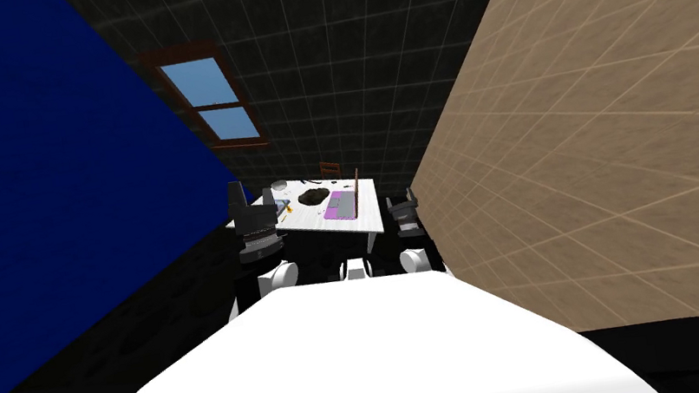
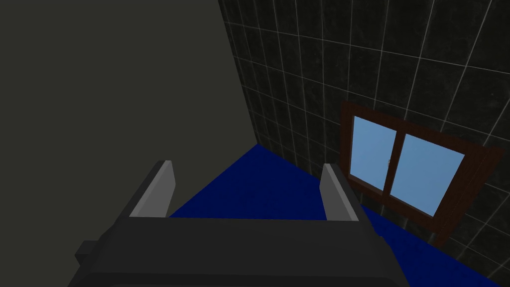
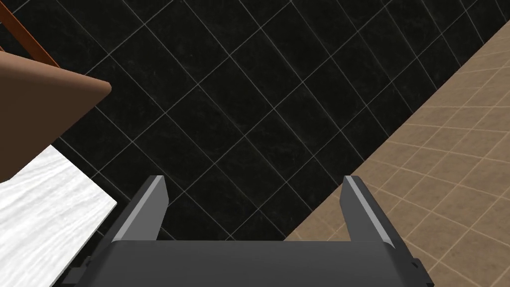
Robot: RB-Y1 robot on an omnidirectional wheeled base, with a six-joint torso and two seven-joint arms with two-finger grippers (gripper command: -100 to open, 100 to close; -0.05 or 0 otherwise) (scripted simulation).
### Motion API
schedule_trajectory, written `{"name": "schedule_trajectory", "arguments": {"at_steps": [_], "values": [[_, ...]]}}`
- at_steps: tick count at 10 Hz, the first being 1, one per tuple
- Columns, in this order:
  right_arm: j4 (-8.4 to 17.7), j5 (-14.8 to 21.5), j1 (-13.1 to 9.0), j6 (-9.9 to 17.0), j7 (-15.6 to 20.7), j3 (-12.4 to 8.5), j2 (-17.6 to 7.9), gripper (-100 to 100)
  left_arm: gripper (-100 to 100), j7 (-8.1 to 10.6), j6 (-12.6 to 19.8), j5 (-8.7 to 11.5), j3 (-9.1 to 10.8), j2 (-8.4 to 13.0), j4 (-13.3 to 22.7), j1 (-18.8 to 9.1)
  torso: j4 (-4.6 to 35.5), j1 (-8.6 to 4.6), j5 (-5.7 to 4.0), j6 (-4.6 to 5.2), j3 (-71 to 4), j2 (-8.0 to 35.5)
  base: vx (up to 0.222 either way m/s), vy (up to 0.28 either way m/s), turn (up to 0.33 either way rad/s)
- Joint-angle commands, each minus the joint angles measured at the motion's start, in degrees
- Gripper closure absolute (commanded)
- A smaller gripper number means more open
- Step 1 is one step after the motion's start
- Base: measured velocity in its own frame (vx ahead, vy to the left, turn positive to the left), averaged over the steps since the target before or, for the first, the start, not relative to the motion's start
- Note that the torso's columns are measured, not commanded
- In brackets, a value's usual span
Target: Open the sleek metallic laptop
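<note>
Left gripper (image 2: 246,166) raised at table (image 1: 307,219) left edge, fingers wide apart, empty. Right gripper (image 3: 254,178) beside right corner, likewise spread, empty. Laptop (image 1: 341,205) lid upright.

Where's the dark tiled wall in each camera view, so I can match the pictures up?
Head view: dark tiled wall at the far end, behind the table.
Left wrist view: beyond the open left gripper, around the window.
Right wrist view: ahead of the open right gripper, between the table's corner and the tan wall.
Shared landmark: the wall's pale grid lines.
</note>
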Motion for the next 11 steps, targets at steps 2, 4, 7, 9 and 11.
{"name": "schedule_trajectory", "arguments": {"at_steps": [2, 4, 7, 9, 11], "values": [[2.9, -3.89, -1.61, -0.3, -5.82, 1.43, 0.05, -100, 0, 0.0, 0.0, 0.0, 0.0, 0.0, 0.0, 0.0, -0.01, 0.04, 0.01, -0.01, -0.02, -0.04, 0.022, 0.022, 0.011], [4.46, -5.76, -2.41, -0.53, -8.58, 2.12, 0.08, -100, 0, 0.0, 0.0, 0.0, 0.0, 0.0, 0.0, 0.0, 0.0, 0.01, 0.0, -0.01, 0.0, -0.01, 0.019, 0.018, 0.007], [7.71, -9.53, -4.07, -1.0, -13.5, 3.52, 0.23, -100, 0, 0.0, 0.0, 0.0, 0.0, 0.0, 0.0, 0.0, 0.0, -0.01, 0.0, 0.0, 0.01, 0.01, 0.015, 0.016, 0.008], [9.4, -11.43, -4.91, -1.22, -16.19, 4.22, 0.35, -100, 0, 0.0, 0.0, 0.0, 0.0, 0.0, 0.0, 0.0, 0.0, 0.01, 0.0, 0.0, 0.0, 0.0, 0.015, 0.016, 0.007], [11.12, -13.33, -5.77, -1.45, -19.01, 4.92, 0.52, -100, 0, 0.0, 0.0, 0.0, 0.0, 0.0, 0.0, 0.0, 0.0, -0.01, 0.0, 0.0, -0.01, -0.01, 0.016, 0.014, 0.009]]}}
